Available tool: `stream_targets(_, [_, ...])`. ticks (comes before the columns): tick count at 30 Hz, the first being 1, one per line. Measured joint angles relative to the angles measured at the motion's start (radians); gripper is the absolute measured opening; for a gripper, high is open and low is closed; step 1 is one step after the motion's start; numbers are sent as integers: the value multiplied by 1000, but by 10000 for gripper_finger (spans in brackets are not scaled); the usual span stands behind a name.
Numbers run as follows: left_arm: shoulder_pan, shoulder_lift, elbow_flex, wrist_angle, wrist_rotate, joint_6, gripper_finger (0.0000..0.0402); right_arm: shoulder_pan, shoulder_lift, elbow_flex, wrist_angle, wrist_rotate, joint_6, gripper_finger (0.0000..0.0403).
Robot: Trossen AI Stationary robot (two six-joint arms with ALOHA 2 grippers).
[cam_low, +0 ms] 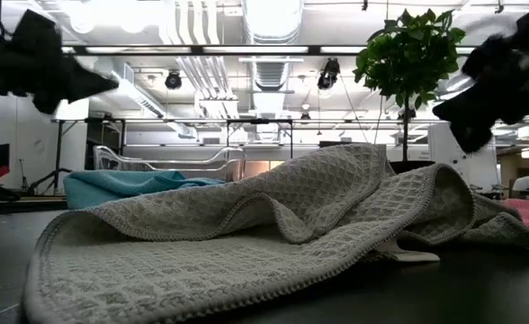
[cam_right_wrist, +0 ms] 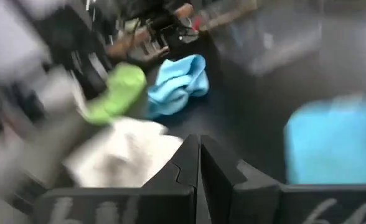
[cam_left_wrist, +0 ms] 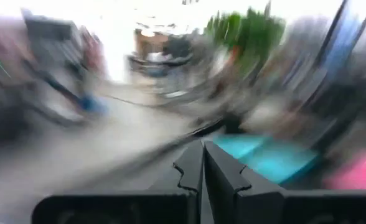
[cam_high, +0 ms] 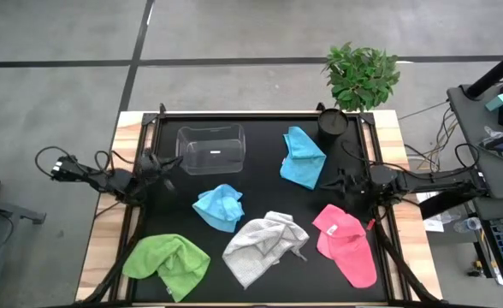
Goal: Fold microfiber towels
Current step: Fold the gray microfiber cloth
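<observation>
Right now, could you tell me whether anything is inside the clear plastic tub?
Nothing shows inside the clear plastic tub: the dark mat is visible through its bottom in the high view. All five towels lie outside it; the nearest is a light blue towel. Its walls hide nothing.

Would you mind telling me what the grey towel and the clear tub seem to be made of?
The grey towel looks like soft woven cloth, matte, with a waffle-grid texture and a stitched edge, probably microfiber. The clear tub looks like glossy transparent plastic: the black table shows through its walls.
</observation>
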Motion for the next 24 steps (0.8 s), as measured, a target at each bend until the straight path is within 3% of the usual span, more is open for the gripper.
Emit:
stream_targets(2, [-1, 5, 0, 45, 39, -318, 0, 0, 0, 0, 5, 0, 262, 9])
stream_targets(5, [1, 1, 0, 72, 6, -405, 0, -7, 0, 0, 16, 35, 408, 9])
stream_targets(8, [0, 1, 0, 71, 24, -480, 0, -7, 2, 0, 17, 130, 311, 9])
stream_targets(13, [-1, 47, 0, 44, 191, -519, 0, -7, 3, 0, 19, 176, 140, 9])
stream_targets(18, [0, 127, 0, 111, 200, -518, 0, -7, 7, 0, 17, 176, 139, 9])
stream_targets(24, [0, 249, 0, 303, 197, -411, 0, -7, 7, 0, 16, 176, 139, 9])
